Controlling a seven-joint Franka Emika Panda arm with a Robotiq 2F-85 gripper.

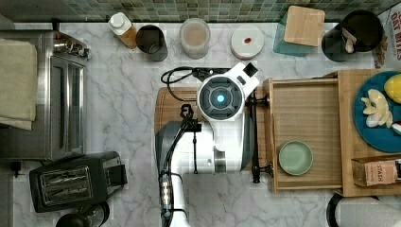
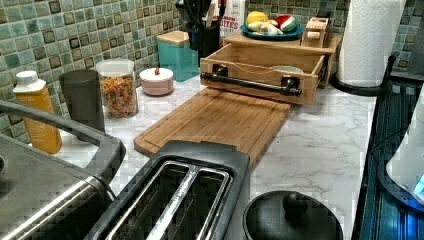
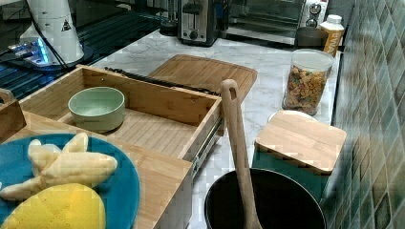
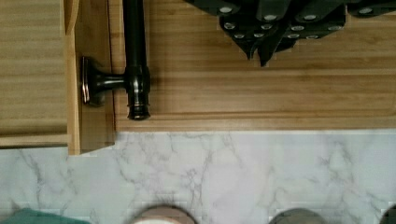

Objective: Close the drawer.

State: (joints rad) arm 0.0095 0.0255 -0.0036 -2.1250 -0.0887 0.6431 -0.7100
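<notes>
Hovering above the cutting board [image 1: 179,106], the end effector [image 4: 261,56] touches nothing, its opening indeterminable; the drawer [image 1: 307,135], pulled out, holds a green bowl [image 1: 295,158] at the top view's right.

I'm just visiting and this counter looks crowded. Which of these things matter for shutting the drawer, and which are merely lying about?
For the job:
drawer, open
its handle
gripper, above the cutting board

Lying about:
green bowl, inside the drawer
toaster
pasta jar
blue plate of food
paper towels
</notes>
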